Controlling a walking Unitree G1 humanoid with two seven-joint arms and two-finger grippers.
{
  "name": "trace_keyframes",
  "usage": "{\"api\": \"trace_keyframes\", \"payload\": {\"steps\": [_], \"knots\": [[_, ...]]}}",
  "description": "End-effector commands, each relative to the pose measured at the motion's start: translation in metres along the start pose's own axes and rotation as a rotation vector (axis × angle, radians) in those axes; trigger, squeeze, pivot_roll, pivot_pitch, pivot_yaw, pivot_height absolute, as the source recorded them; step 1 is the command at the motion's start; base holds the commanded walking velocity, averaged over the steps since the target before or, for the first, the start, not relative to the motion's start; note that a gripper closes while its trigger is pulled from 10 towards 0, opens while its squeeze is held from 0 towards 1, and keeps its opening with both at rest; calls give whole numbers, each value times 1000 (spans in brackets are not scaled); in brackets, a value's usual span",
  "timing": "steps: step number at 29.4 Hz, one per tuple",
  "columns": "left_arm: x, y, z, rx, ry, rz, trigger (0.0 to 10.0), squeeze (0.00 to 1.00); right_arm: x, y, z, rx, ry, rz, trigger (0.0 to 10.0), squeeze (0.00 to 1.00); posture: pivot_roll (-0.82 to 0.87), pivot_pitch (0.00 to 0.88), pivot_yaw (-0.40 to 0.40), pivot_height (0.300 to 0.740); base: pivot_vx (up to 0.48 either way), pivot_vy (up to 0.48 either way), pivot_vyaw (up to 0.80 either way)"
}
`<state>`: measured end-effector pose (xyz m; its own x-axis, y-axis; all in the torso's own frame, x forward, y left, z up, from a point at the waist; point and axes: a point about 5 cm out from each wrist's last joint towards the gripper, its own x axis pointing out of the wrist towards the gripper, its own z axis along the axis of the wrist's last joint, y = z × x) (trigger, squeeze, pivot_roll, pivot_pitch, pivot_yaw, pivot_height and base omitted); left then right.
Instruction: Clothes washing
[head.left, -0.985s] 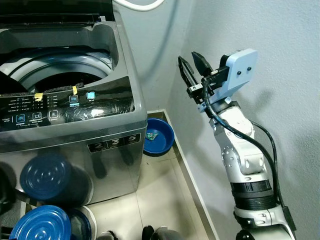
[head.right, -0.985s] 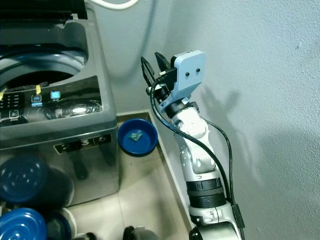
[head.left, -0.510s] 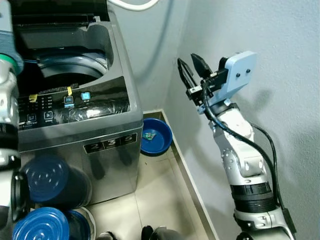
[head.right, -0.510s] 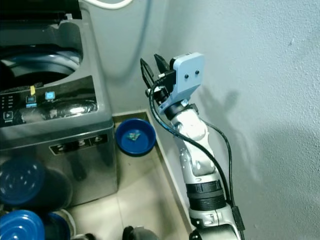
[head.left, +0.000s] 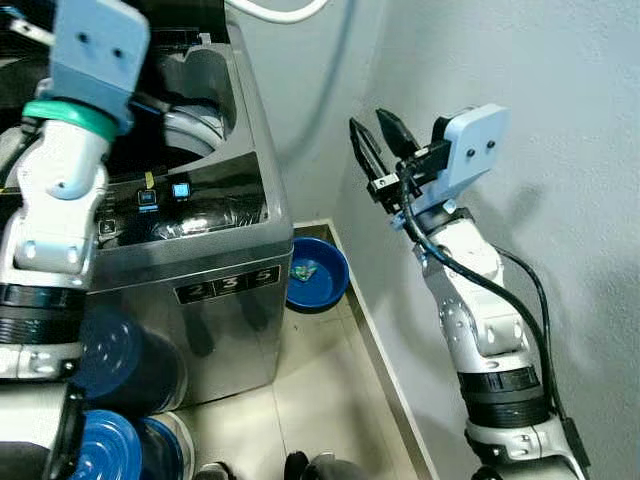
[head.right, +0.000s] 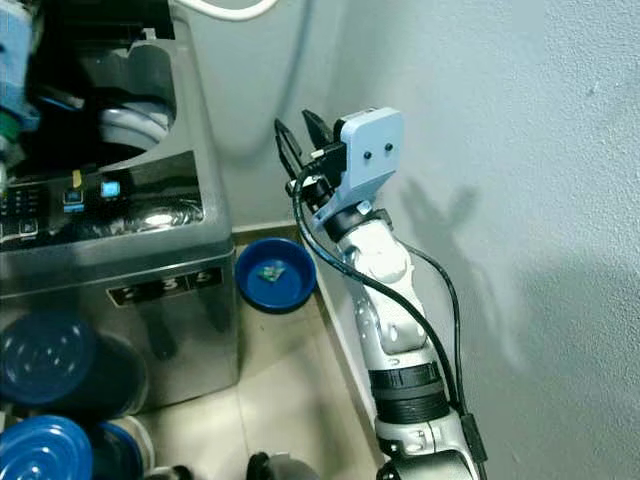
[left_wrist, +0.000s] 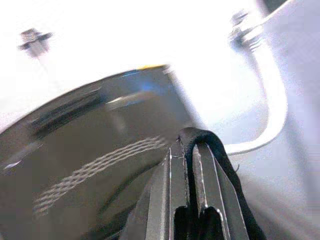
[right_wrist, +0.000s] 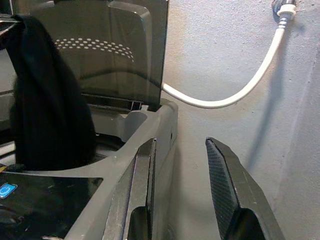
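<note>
Left gripper (left_wrist: 192, 150), black fingers clenched on a dark cloth garment (right_wrist: 47, 105), hangs it over the drum of the grey top-loading washing machine (head.left: 215, 215). Right gripper (head.left: 372, 140) released, idle w/ fingers apart beside the machine. Best: lower well inside before releasing, so nothing drapes the rim.

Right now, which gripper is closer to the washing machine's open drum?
Left. The left gripper, pinching a black garment, hangs over the drum. The right gripper is raised, open, beside the machine near the wall.
</note>
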<state>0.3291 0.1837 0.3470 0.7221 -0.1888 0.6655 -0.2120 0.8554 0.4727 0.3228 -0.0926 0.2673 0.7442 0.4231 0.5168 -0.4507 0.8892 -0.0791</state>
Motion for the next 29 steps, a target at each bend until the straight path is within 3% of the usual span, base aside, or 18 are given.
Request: {"api": "trace_keyframes", "payload": {"steps": [1, 4, 7, 10, 16, 18, 19, 21, 22, 24, 27, 28, 29], "knots": [[-3, -16, 12, -40, -44, -56, 10000, 0, -4, -2, -1, -2, 7, -8, 10000, 0, 32, 126, -36, 740, 0, 0, 0], [-5, -21, 13, -62, -42, -72, 10000, 0, -4, -2, 0, -2, 7, -7, 10000, 0, 31, 127, -36, 740, 0, 0, 0], [-16, -38, 12, -211, 19, -96, 10000, 0, -4, -2, 1, -5, 5, -7, 10000, 0, 27, 126, -36, 740, 0, 0, 0], [-21, -39, 8, -280, 72, -68, 10000, 0, -4, -3, 2, -11, 0, -16, 10000, 0, 27, 125, -33, 740, 0, 0, 0], [-25, -31, 4, -281, 102, -26, 10000, 0, -4, -6, 4, -17, -7, -31, 10000, 0, 30, 121, -36, 740, 0, 0, 0], [-24, -13, -5, -233, 156, 80, 10000, 0, -2, -5, 3, -14, -8, -25, 10000, 0, 45, 119, -41, 740, 0, 0, 0], [-24, -13, -5, -233, 156, 80, 10000, 0, -2, -5, 3, -14, -8, -25, 10000, 0, 45, 119, -41, 740, 0, 0, 0], [-27, 34, -36, -181, 350, 368, 10000, 0, 0, -2, 2, -6, -8, -13, 10000, 0, 52, 120, -47, 740, 0, 0, 0], [-27, 34, -36, -181, 350, 368, 10000, 0, 0, -2, 2, -6, -8, -13, 10000, 0, 52, 120, -47, 740, 0, 0, 0], [-34, 68, -52, -106, 460, 536, 10000, 0, 2, 0, 2, -4, -7, -7, 10000, 0, 51, 120, -47, 740, 0, 0, 0], [-38, 80, -57, -104, 498, 600, 10000, 0, 2, -1, 1, -5, -6, -8, 10000, 0, 52, 120, -44, 740, 0, 0, 0], [-46, 97, -69, -136, 593, 701, 10000, 1000, 1, -2, 1, -6, -5, -12, 10000, 0, 50, 121, -44, 740, 0, 0, 0], [-46, 97, -69, -136, 593, 701, 10000, 1000, 1, -2, 1, -6, -5, -12, 10000, 0, 50, 121, -44, 740, 0, 0, 0]]}}
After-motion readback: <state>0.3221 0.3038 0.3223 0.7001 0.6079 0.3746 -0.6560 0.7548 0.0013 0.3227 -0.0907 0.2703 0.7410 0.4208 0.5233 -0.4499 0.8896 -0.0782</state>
